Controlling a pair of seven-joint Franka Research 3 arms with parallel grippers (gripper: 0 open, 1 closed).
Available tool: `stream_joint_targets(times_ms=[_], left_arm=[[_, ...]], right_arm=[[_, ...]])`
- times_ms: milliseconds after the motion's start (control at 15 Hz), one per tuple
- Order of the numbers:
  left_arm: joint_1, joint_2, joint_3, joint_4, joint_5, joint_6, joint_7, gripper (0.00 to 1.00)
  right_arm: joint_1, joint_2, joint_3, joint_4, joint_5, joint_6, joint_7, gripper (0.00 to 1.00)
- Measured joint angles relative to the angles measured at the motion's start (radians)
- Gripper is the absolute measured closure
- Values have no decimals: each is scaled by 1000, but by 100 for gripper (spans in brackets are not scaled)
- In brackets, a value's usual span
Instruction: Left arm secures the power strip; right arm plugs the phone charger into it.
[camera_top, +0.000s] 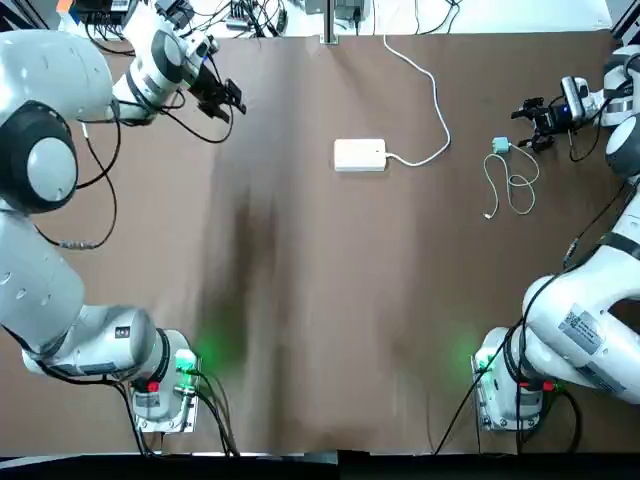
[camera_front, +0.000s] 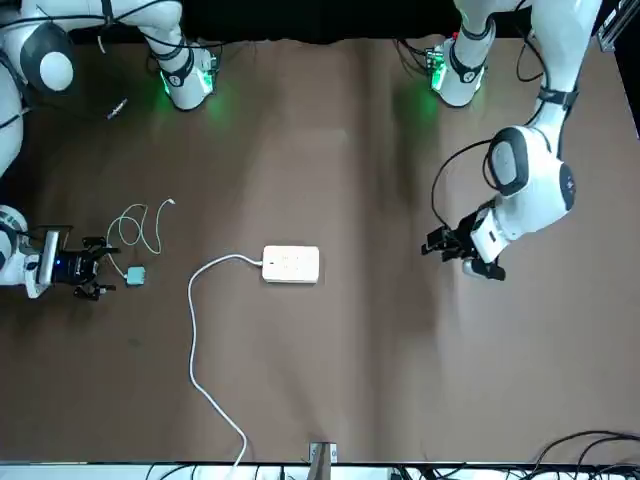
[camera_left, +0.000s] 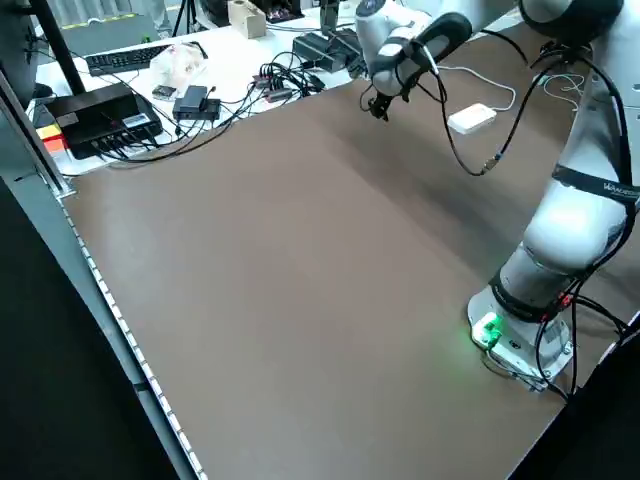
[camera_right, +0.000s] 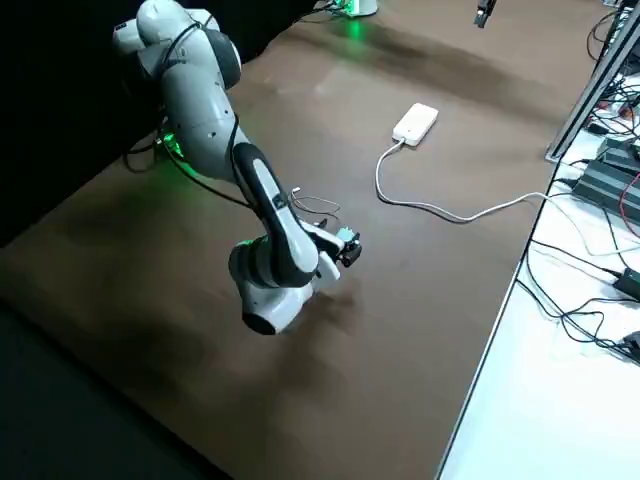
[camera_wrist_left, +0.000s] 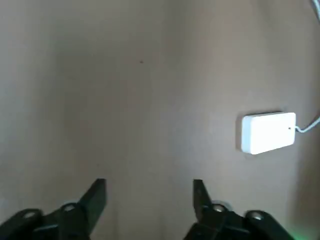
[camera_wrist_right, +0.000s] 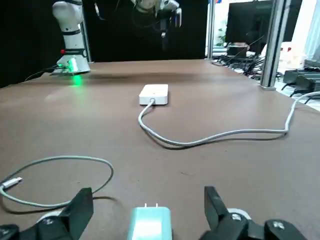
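In the top view, one white power strip (camera_top: 360, 155) with one cord lies between two grippers, the left gripper (camera_top: 222, 100) to its left and the right gripper (camera_top: 535, 122) to its right, beyond one teal phone charger (camera_top: 500, 145) with a looping white cable. The left wrist view shows the left gripper's two fingers wide apart, holding nothing. In the right wrist view, the right gripper's two fingers are spread wide around the charger's near side without gripping it, its two metal prongs (camera_wrist_right: 151, 205) pointing toward the strip.

I can make out one marking from here: white lettering, partly readable as "WAN…", on the black strap (camera_left: 597, 187) around the left arm (camera_left: 575, 225), above its green-lit base (camera_left: 520, 335).
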Motion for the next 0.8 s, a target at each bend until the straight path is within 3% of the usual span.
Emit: stream_joint_targets(times_ms=[67, 200, 267, 400, 667, 800], left_arm=[[0, 21, -7, 0, -44, 9, 41, 32], [0, 59, -11, 1, -125, 18, 116, 36], [0, 76, -11, 1, -169, 20, 156, 43], [0, 106, -17, 1, -244, 41, 219, 64], [-2, 143, -86, 2, -290, 116, 231, 99], [-4, 159, -128, 2, -316, 154, 230, 99]], right_arm=[[-4, 13, 0, 5, 14, 0, -1, 4], [-9, 32, 0, 12, 32, 0, -2, 4], [-9, 39, 1, 15, 37, 3, -3, 4], [-9, 48, 3, 22, 45, 18, -5, 4], [-8, 61, 7, 28, 47, 32, -49, 4], [-8, 76, 9, 36, 48, 32, -59, 4]])
